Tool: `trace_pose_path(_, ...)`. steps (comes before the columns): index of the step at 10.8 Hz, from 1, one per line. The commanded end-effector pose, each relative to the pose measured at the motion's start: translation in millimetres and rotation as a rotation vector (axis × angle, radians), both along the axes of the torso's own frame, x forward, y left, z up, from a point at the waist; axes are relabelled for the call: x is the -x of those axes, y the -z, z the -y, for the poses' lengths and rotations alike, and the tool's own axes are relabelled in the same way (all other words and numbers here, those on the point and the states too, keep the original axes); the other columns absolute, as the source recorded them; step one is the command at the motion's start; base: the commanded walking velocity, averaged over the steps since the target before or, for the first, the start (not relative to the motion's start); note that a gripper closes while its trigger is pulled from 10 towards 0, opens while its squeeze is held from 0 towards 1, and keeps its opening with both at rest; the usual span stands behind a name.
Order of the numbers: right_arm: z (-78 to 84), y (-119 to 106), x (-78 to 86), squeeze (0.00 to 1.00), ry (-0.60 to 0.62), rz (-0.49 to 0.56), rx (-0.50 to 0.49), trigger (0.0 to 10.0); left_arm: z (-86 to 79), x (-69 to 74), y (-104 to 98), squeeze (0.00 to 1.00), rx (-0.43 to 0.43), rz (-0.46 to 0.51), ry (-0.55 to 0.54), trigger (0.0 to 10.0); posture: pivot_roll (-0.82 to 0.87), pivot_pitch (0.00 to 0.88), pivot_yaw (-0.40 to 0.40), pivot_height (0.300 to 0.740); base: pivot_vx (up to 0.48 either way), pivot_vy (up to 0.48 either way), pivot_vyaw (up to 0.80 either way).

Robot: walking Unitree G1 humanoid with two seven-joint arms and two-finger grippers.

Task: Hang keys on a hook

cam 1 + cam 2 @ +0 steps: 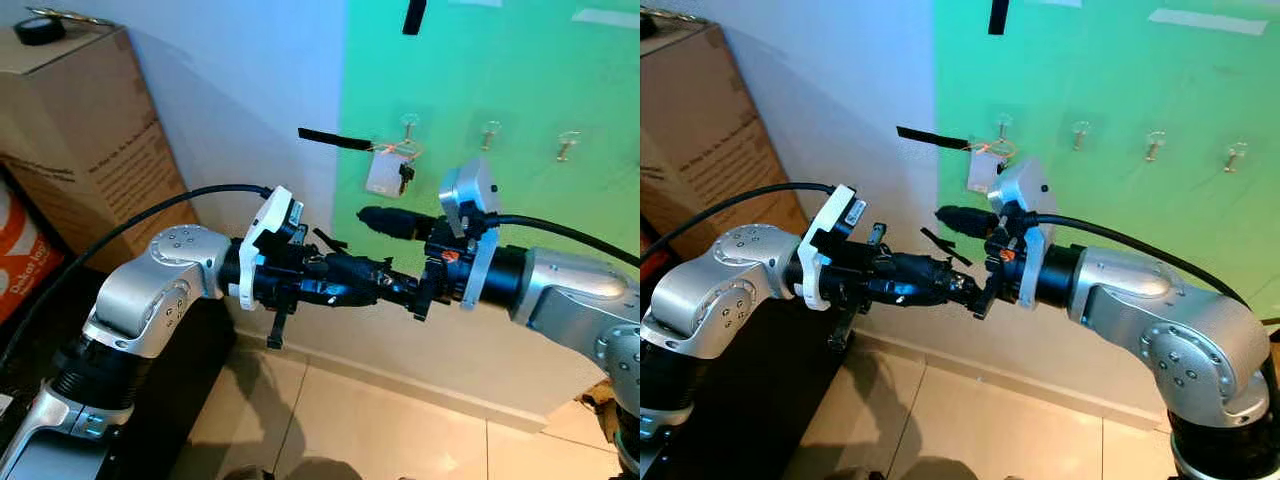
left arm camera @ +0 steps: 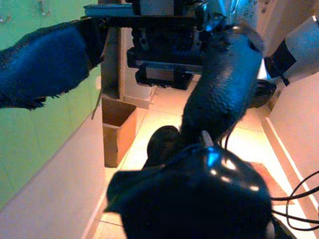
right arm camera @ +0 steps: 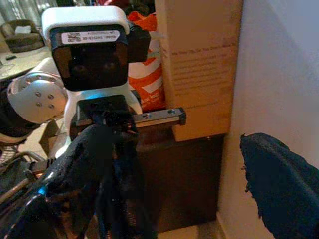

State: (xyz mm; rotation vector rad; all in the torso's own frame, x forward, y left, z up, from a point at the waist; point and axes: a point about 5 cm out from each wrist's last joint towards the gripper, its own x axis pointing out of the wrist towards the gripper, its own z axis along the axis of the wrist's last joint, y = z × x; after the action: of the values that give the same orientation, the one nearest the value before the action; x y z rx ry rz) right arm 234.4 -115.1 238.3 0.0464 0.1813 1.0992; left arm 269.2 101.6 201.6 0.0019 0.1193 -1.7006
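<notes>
A bunch of keys (image 1: 392,170) with a white tag and a black fob hangs on the leftmost clear hook (image 1: 409,124) of the green wall panel (image 1: 520,90). Below and in front of it, my two arms meet head-on. The left gripper (image 1: 355,289) points right and the right gripper (image 1: 940,272) points left. Their black fingers overlap and cross each other, the left set closed, the right set spread apart. I see nothing held between either pair. A strip of black tape is stuck level with the keys, just to their left.
Three more clear hooks (image 1: 490,130) (image 1: 568,145) stand bare to the right of the keys. A tall cardboard box (image 1: 85,140) with a tape roll (image 1: 40,30) on top stands at the left, beside an orange bag (image 1: 25,262). A dark cabinet (image 1: 160,400) and a tiled floor (image 1: 380,430) lie below.
</notes>
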Motion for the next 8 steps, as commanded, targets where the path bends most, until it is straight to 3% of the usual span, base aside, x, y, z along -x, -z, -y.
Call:
trace_pose_path(1, -5.3, -1.3, 4.7, 0.0, -0.041, -0.011, 0.0, 10.0, 2.7, -0.8, -1.7, 0.0, -0.011, 0.022, 0.007, 10.0, -0.14, 0.0, 0.022, 0.74, 0.0, 0.0, 0.0)
trace_pose_path(2, -6.1, 0.4, 5.7, 0.0, -0.05, -0.03, 0.01, 9.3, 4.1, -1.6, -1.6, 0.0, -0.014, 0.031, 0.009, 10.0, -0.14, 0.0, 0.019, 0.74, 0.0, 0.0, 0.0)
trace_pose_path(3, -5.1, 4.9, 6.2, 0.0, -0.044, -0.055, 0.042, 9.6, 4.7, -2.7, -1.8, 0.0, -0.019, 0.045, 0.009, 10.0, -0.14, 0.0, 0.019, 0.74, 0.0, 0.0, 0.0)
trace_pose_path(4, -4.8, 7.8, 5.8, 0.0, -0.039, -0.074, 0.053, 5.4, 4.9, -3.5, -1.5, 0.0, -0.024, 0.054, 0.007, 10.0, -0.14, 0.0, 0.019, 0.74, 0.0, 0.0, 0.0)
trace_pose_path(5, -5.2, 9.5, 5.0, 0.0, -0.033, -0.084, 0.067, 1.8, 4.3, -4.8, -0.7, 0.0, -0.04, 0.067, 0.007, 10.0, -0.14, 0.0, 0.017, 0.74, 0.0, 0.0, 0.0)
trace_pose_path(6, -5.7, 8.1, 4.3, 0.0, -0.033, -0.083, 0.063, 0.0, 3.9, -5.0, -0.4, 0.0, -0.047, 0.071, 0.011, 10.0, -0.14, 0.0, 0.017, 0.74, 0.0, 0.0, 0.0)
trace_pose_path(8, -4.7, 6.7, 3.6, 0.0, -0.029, -0.085, 0.066, 0.0, 2.5, -5.6, 1.5, 0.0, -0.068, 0.079, 0.019, 10.0, -0.14, 0.0, 0.02, 0.74, 0.0, 0.0, 0.0)
